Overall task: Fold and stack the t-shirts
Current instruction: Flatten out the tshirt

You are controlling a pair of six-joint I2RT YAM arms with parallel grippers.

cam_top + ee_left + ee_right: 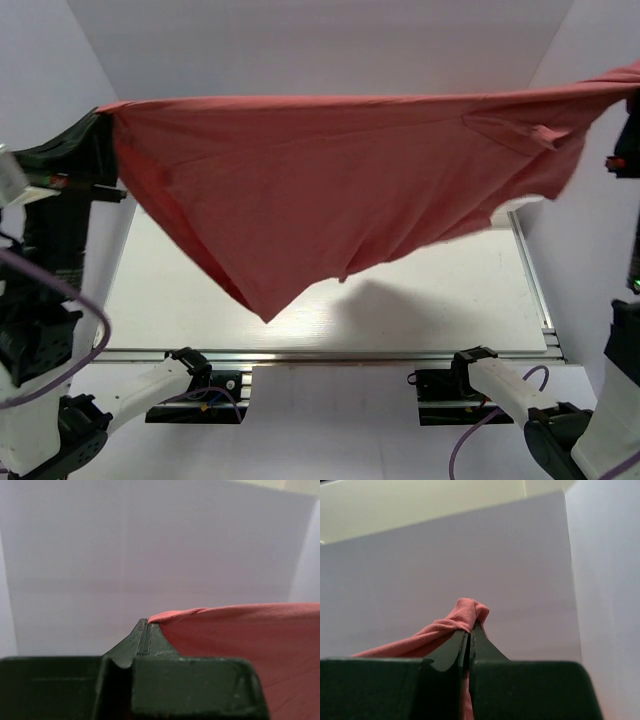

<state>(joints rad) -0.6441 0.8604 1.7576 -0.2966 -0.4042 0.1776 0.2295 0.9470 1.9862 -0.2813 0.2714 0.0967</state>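
Spread wide in mid-air, a dusty-red t-shirt [330, 190] hangs above the white desk [450, 300]. The left jaws pinch its upper edge at the left and the right jaws clamp a bunched corner at the right, both pairs closed tight on cloth. The lower hem sags to a point left of centre. The step looks like opening the shirt out before folding. Next it likely needs lowering flat onto the desk, kept taut to avoid wrinkles.

Soft matt cloth dusty-red t-shirt [330, 190]
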